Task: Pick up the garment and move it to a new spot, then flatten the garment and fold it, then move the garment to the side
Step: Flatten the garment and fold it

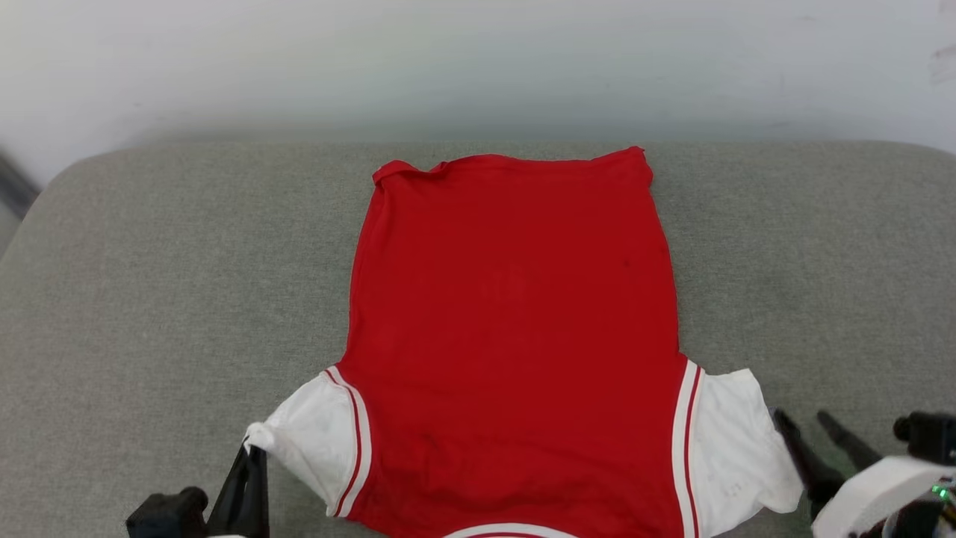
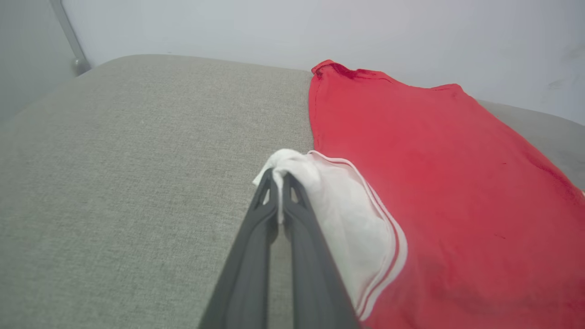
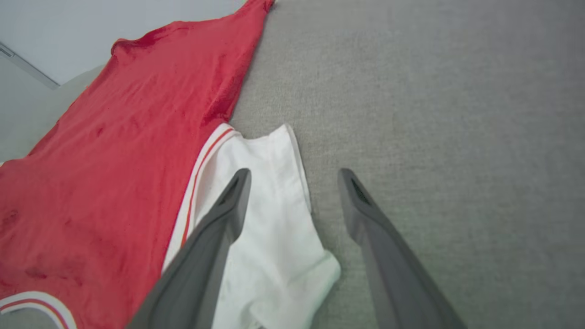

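The garment lies spread flat on the grey cushion, plain red side up, hem at the far end and white sleeves toward me. My left gripper is shut on the tip of the left white sleeve, which is bunched and lifted a little; the pinch shows at the left gripper in the left wrist view. My right gripper stands open just right of the right white sleeve. In the right wrist view the right gripper straddles the edge of that sleeve, which lies loose on the cushion.
The grey cushion stretches wide on both sides of the shirt. A pale wall rises right behind its far edge. The cushion's corners round off at the far left and far right.
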You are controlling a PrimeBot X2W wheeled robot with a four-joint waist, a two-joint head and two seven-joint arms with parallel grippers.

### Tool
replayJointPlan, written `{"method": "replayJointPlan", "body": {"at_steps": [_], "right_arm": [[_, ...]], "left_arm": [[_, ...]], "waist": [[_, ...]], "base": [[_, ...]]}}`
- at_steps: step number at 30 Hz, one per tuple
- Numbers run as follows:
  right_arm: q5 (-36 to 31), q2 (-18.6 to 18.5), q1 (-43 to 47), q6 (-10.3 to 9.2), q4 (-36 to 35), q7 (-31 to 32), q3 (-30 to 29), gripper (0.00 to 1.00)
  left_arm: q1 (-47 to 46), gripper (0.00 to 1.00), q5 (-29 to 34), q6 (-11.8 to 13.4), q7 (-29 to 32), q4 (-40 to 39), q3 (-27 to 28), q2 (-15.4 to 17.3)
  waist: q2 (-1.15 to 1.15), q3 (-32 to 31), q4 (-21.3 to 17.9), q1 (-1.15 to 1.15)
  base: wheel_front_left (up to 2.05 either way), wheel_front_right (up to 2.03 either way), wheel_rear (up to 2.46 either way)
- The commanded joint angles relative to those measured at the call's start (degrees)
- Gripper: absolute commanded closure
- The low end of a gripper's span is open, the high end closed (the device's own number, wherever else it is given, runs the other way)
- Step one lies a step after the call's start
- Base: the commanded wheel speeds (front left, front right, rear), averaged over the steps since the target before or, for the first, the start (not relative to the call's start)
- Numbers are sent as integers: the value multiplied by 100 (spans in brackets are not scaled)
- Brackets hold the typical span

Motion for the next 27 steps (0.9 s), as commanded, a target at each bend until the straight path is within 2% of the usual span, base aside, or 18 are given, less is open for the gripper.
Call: {"method": "replayJointPlan", "body": {"at_steps": [1, 5, 7, 10, 14, 15, 19, 27], "right_arm": [[-181, 42, -294, -3, -111, 73, -259, 0], [-427, 248, -1144, -2, -110, 409, -916, 0], [-474, 260, -1430, -2, -28, 527, -1040, 0], [-596, 151, -2382, -2, 248, 948, -1220, 0], [-685, -24, -3522, -2, 709, 1612, -1170, 0], [-726, -153, -4091, -2, 949, 2051, -1112, 0], [-817, -304, -5207, -2, 1393, 3007, -959, 0], [-1089, -479, -6556, -2, 1948, 4367, -778, 0]], "left_arm": [[-154, 100, 65, 30, -19, -112, -46, -25], [-405, 100, 199, 38, -72, -394, -192, -76], [-502, 100, 233, 25, -102, -470, -238, -109], [-802, 100, 344, -32, -165, -611, -393, -177], [-1272, 100, 434, -155, -352, -585, -621, -352], [-1485, 100, 474, -203, -449, -554, -710, -460], [-1857, 100, 558, -303, -610, -491, -895, -692], [-2412, 100, 676, -502, -755, -447, -1131, -1002]], "waist": [[0, 145, 62, 1], [0, 541, 190, 1], [0, 661, 246, 1], [0, 1085, 472, 1], [0, 1643, 818, 1], [0, 1912, 960, 1], [0, 2403, 1203, 1], [0, 3022, 1580, 1]], "base": [[0, 0, 0], [0, 0, 0], [0, 0, 0], [0, 0, 0], [0, 0, 0], [0, 0, 0], [0, 0, 0], [0, 0, 0]]}}
